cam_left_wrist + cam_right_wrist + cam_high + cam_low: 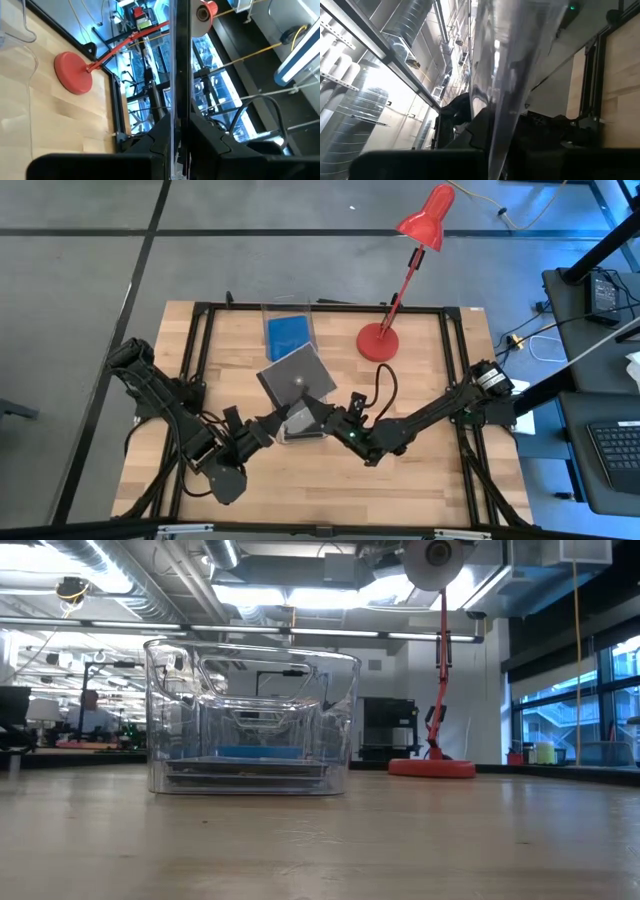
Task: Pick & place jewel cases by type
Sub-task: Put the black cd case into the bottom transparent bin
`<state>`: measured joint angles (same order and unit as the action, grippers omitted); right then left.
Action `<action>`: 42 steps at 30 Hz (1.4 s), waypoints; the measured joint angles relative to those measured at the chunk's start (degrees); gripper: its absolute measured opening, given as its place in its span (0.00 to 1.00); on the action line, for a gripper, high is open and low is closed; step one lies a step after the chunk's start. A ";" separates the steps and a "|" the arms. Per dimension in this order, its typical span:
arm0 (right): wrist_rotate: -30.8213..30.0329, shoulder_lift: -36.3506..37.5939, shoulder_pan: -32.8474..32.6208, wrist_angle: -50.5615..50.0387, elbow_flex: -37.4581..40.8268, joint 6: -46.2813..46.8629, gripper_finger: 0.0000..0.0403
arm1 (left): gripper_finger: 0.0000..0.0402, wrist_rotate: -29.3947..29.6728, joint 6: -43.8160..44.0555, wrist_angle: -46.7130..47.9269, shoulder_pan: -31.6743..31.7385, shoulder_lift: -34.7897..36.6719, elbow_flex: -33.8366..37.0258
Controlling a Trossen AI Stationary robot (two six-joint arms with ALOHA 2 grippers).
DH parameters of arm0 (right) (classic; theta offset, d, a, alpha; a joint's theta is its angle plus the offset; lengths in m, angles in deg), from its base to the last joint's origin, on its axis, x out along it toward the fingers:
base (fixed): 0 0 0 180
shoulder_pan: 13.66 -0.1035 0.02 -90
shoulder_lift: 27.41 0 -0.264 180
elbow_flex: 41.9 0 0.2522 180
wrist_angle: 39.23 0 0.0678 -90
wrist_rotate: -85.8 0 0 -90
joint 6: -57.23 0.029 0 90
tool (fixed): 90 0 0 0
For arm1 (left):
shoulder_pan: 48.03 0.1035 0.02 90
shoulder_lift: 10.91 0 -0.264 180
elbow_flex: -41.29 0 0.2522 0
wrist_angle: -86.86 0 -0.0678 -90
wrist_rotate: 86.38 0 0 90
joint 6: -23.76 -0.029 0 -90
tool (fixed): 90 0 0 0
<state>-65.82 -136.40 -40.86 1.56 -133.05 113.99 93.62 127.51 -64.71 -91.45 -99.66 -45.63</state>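
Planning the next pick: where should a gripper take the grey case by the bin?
Probably from above at its right corner, fingers turned to its skewed edges: the grey case looks flat, the bin crowds its far side, and the left gripper and right gripper, both holding the grey case, crowd its near side.

1. Both tools meet over the desk's (420,480) centre front: left tool (268,425), right tool (335,418), with a grey jewel case (303,420) between them, blocking passage there.
2. The clear bin (290,330) occupies the rear centre.
3. The red lamp (385,340) stands just right of the bin, its arm leaning over the rear edge.
4. The desk's front strip and far-left and far-right wood areas are open.
5. A black frame (200,360) borders the working area.
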 joint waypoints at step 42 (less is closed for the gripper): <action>0.44 0.02 0.22 -0.38 -0.04 -3.41 0.07 | 0.53 -0.17 -25.52 0.07 -10.14 3.50 0.09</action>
<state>-65.38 -136.37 -40.64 1.18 -133.09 110.58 93.46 101.99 -64.64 -101.59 -96.16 -45.54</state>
